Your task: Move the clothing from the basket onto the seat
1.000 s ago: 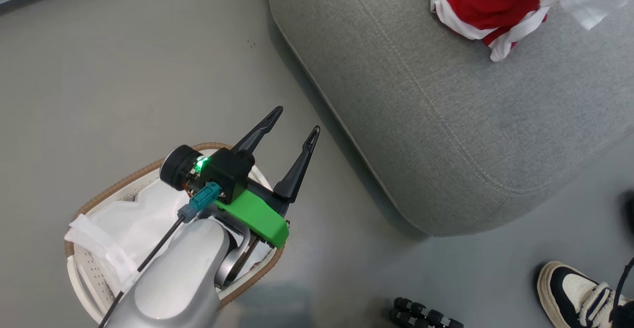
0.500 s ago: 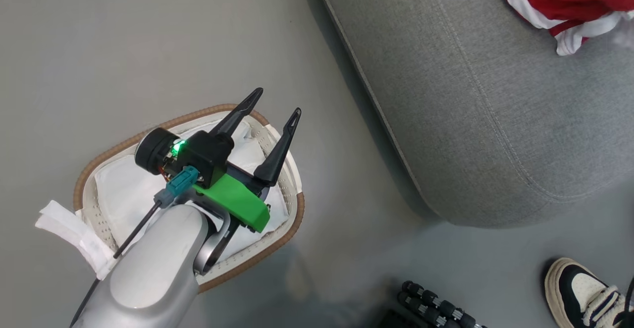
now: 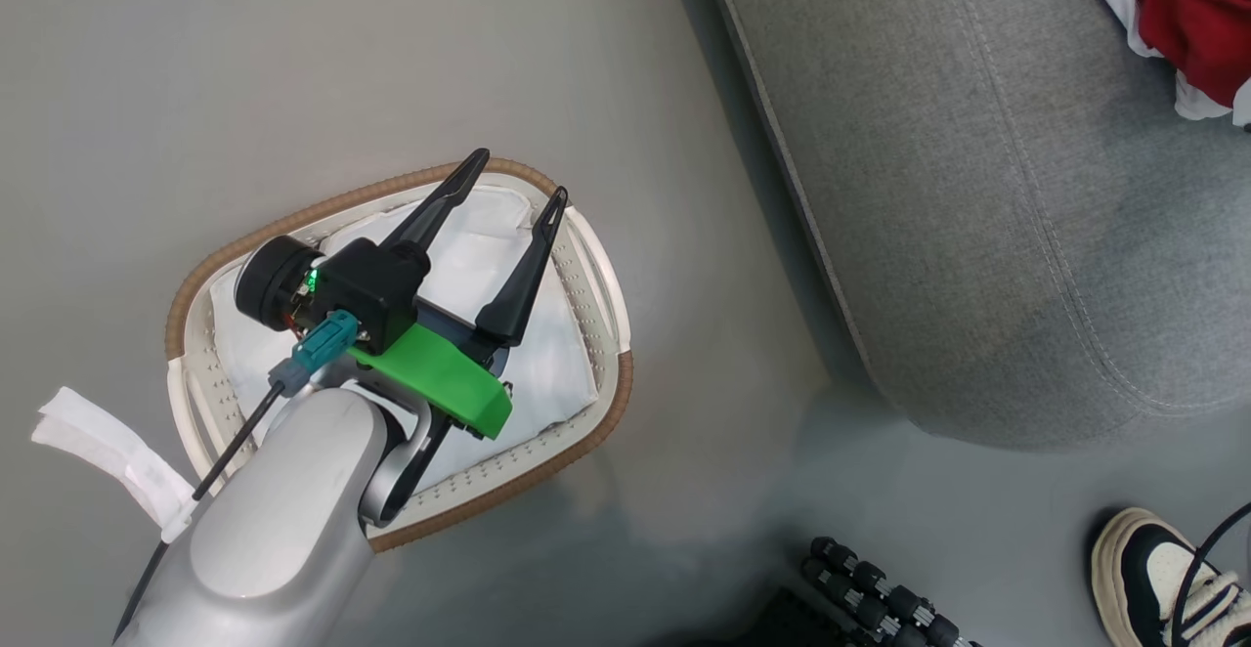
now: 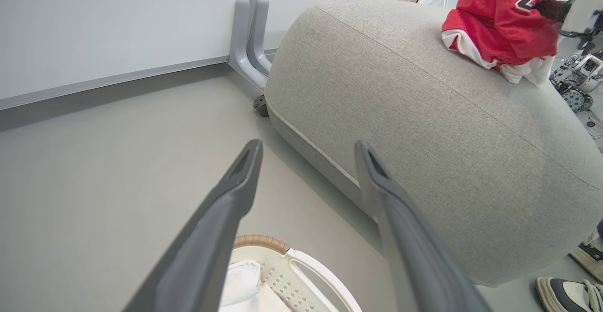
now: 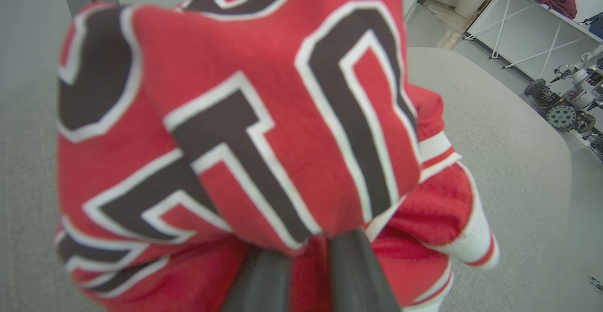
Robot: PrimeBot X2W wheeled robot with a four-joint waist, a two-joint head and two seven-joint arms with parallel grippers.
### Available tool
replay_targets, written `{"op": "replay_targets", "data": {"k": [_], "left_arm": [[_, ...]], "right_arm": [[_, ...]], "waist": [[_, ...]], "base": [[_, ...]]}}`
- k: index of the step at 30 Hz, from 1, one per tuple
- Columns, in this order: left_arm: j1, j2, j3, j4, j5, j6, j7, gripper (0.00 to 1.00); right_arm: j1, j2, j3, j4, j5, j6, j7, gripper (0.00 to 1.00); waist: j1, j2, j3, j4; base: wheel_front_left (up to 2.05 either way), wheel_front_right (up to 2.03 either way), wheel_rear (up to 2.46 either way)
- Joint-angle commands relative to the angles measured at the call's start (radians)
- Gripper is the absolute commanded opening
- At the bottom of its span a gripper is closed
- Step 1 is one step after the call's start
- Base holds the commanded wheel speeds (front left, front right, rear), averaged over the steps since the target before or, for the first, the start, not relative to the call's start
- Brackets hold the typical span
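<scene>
Robotics laboratory or test room, furnished with a few household props. Fittings: smooth grey floor [image 3: 293,61]; plain white wall panel [image 4: 118,20] carried on a grey metal upright [image 4: 249,29] with a caster [image 4: 260,106]; white trestle table [image 5: 532,24]; mechanical assemblies with toothed wheels [image 5: 560,114] along the far side. Domestic items: one grey upholstered seat [image 4: 424,128] and one laundry basket [image 3: 342,203], both standing directly on the bare floor.

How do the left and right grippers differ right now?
The left gripper is open and empty; the right gripper is shut on the red jersey. The left gripper hovers over the basket; the right gripper is at the seat. Both have two long dark fingers.
</scene>
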Motion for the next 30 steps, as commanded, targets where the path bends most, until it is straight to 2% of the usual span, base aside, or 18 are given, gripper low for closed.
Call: {"op": "replay_targets", "data": {"k": [1,2,7,15,23,30], "left_arm": [[-0.018,0.009,0.001,0.003,-0.004,0.000,-0.006,1.00],[-0.019,0.009,0.001,0.005,-0.005,0.000,-0.008,1.00],[-0.018,-0.006,0.001,0.017,-0.008,-0.003,-0.018,1.00],[0.027,-0.026,0.031,0.047,-0.017,0.003,-0.034,1.00],[0.092,-0.045,0.096,0.066,0.000,0.003,-0.035,1.00],[0.161,-0.082,0.219,0.056,0.031,0.017,-0.034,1.00]], "right_arm": [[0.022,0.000,-0.022,0.001,-0.018,-0.001,-0.008,0.74],[0.025,0.003,-0.034,-0.001,-0.026,-0.001,-0.011,1.00],[0.063,0.024,-0.095,-0.050,-0.054,-0.001,-0.021,1.00],[0.205,0.056,-0.066,-0.250,-0.007,-0.001,-0.023,1.00],[0.363,0.087,0.033,-0.391,0.086,-0.001,-0.023,1.00],[0.443,0.113,0.195,-0.450,0.183,-0.001,-0.023,1.00]], "waist": [[-0.0001,0.0000,0.003,0.007],[-0.0001,0.0000,0.000,0.009],[-0.0001,0.0000,-0.030,0.017],[-0.0001,0.0000,-0.117,0.046],[-0.0001,0.0000,-0.218,0.098],[-0.0001,0.0000,-0.295,0.169]], "base": [[0.00,0.00,0.00],[0.00,0.00,0.00],[0.00,0.00,0.00],[0.00,0.00,0.00],[0.00,0.00,0.00],[0.00,0.00,0.00]]}}
